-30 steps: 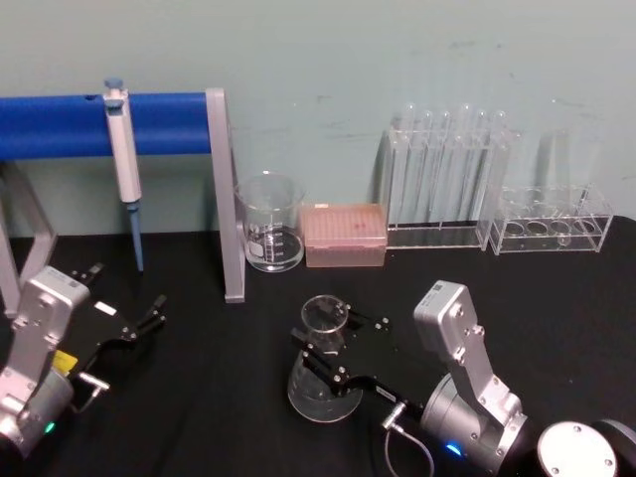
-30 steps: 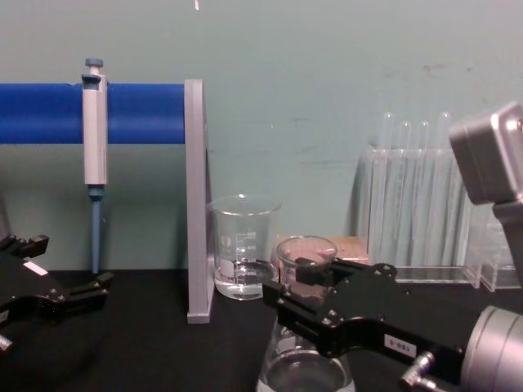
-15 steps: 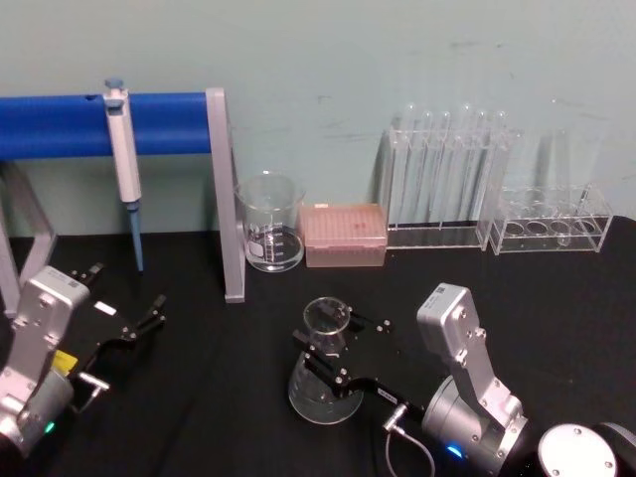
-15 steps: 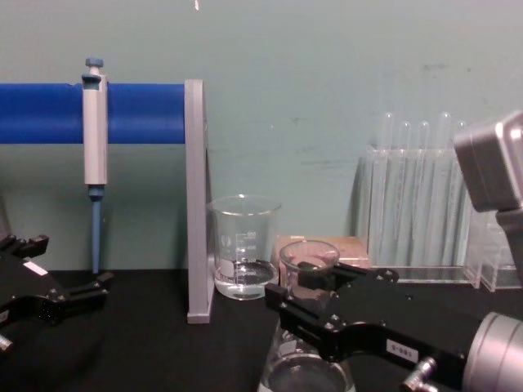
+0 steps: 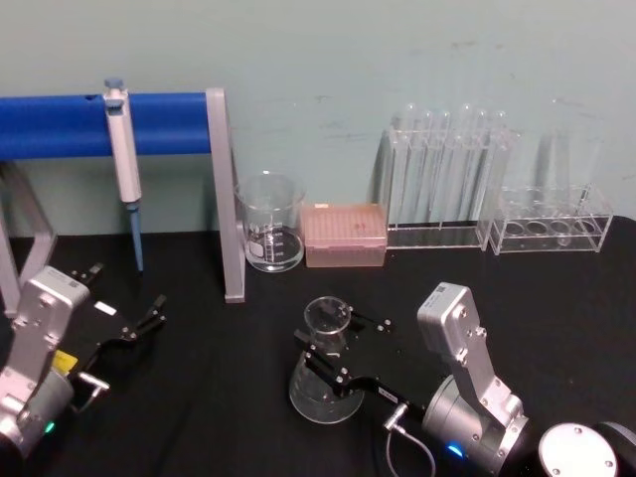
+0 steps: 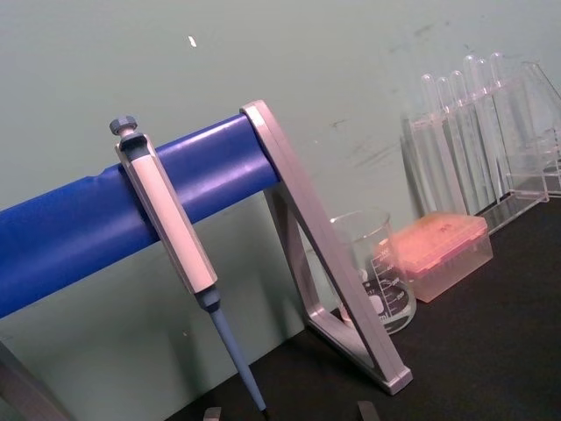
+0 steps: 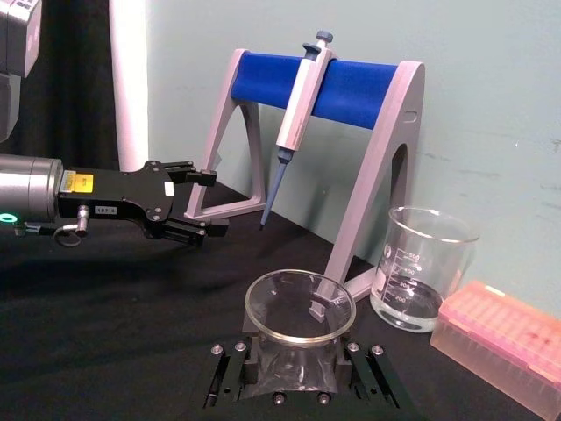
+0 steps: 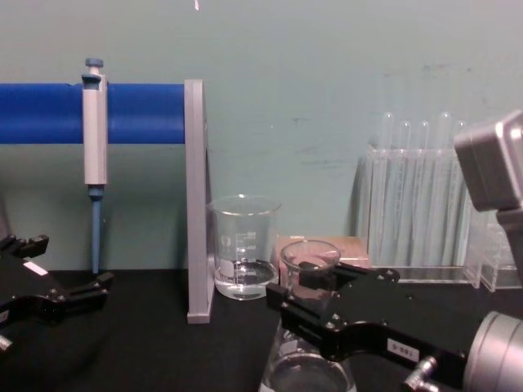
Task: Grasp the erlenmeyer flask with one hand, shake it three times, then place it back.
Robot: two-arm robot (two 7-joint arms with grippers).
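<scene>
Gripping the erlenmeyer flask (image 5: 324,363) at the neck w/ the right gripper (image 5: 334,350), fingers (image 8: 306,318) clamped on either side of the glass just under the flared rim. Sitting near the front-centre of the black table (image 5: 219,397), base apparently touching or barely off it, can't tell which. Idling off to the left: left gripper (image 5: 124,316), fingers spread, holding nothing, well apart from the flask.

Risking a slip: smooth tapered glass, narrow contact at the neck, so a sharp shake could be letting it slide or twist out. Also swinging wide could be clipping the beaker (image 5: 269,223) or pink tip box (image 5: 344,235) just behind. Setting down hard = chipping the base.

Reading labels: small white tag on the right gripper, print illegible; yellow sticker on the left wrist, illegible; beaker graduations showing approx 400 and 300.
</scene>
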